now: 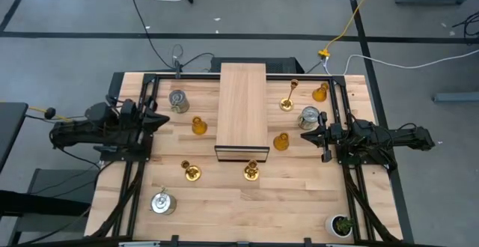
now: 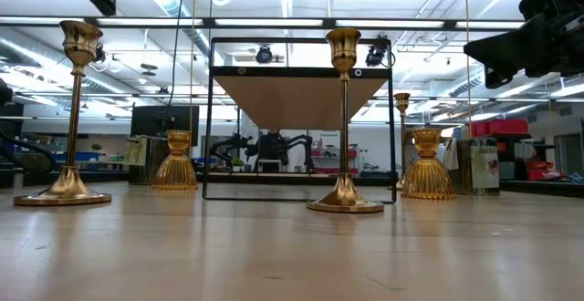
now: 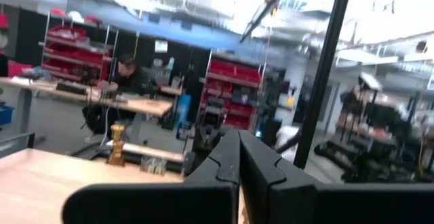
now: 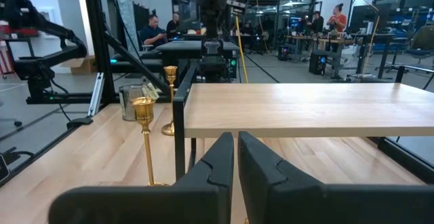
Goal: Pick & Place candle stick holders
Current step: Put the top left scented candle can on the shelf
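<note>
In the low view the left gold candlestick (image 2: 68,119) has its whole base just inside the picture's side. A silver can (image 2: 475,165) stands half hidden behind an amber holder (image 2: 426,165). The left wrist view is blurred, so the small gold piece (image 3: 116,144) on the desk (image 3: 41,183) cannot be identified.

Grey concrete floor (image 1: 247,7) with dark seam lines, crossed by black, white and yellow cables (image 1: 352,19). Ceiling of long strip lights (image 2: 274,23) and exposed beams. Red storage bins on dark shelving (image 3: 234,81) along the far wall. Wooden work desks (image 3: 88,95), a person seated at one. More people standing at distant benches (image 4: 325,37).
</note>
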Tool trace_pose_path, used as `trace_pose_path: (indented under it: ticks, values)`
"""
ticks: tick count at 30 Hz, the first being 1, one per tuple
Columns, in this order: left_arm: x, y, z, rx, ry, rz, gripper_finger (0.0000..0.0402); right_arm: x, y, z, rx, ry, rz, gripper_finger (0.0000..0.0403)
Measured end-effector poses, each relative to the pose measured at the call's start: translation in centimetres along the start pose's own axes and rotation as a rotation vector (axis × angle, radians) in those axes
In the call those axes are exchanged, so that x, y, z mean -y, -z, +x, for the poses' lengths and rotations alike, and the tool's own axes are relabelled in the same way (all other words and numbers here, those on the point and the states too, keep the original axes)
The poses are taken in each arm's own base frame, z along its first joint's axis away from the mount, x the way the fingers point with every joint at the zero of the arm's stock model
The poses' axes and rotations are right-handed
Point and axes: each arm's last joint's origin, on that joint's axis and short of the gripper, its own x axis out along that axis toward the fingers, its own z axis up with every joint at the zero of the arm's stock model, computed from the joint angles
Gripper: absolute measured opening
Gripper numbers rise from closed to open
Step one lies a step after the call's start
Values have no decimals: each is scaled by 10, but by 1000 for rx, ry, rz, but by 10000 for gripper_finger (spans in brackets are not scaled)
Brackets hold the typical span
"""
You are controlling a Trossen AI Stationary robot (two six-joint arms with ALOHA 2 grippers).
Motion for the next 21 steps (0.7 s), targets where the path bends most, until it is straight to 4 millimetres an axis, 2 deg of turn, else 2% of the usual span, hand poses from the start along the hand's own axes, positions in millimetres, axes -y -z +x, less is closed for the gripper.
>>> trace_pose_path:
  ticks: [5,21]
  values:
    - [5,-18,14,-49,-10,50,4,0,0,0,0,0,0,27]
    - [23,-85,70,-134,-44,17,6,0,0,0,0,0,0,27]
